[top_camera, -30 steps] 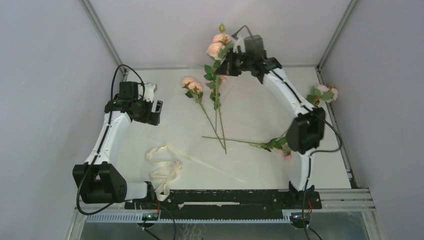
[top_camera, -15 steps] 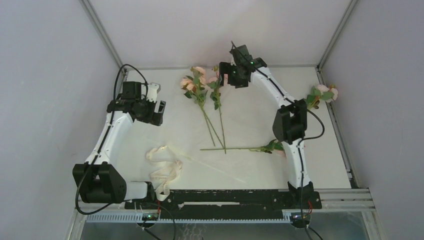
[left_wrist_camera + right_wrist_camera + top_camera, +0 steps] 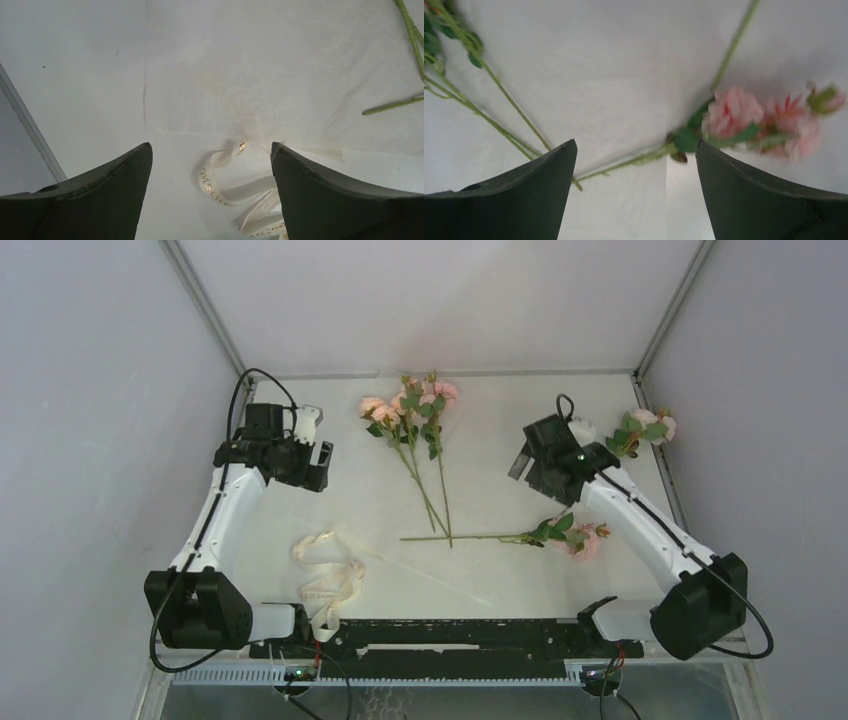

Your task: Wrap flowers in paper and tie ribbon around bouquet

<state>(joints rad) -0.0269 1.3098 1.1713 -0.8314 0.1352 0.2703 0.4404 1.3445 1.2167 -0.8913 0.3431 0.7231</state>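
The off-white paper (image 3: 490, 475) lies spread flat on the table. On its far middle rest three pink flowers (image 3: 408, 408), their stems crossing a fourth flower (image 3: 577, 538) that lies sideways near the paper's right edge. Another pink flower (image 3: 646, 426) lies at the far right, off the paper. The cream ribbon (image 3: 326, 578) is looped near the front left. My left gripper (image 3: 318, 465) hovers open over the paper's left side, with the ribbon (image 3: 227, 185) showing below its fingers. My right gripper (image 3: 522, 458) hangs open and empty above the sideways flower (image 3: 731, 112).
Grey walls and metal corner posts (image 3: 205, 305) close in the table on three sides. A black rail (image 3: 450, 635) with the arm bases runs along the near edge. The paper's left edge (image 3: 145, 90) stops short of the left wall.
My right gripper opened and let go of the flower it held up at the far middle; it now lies beside the other two stems. The right arm swung back to the right. The left arm barely moved.
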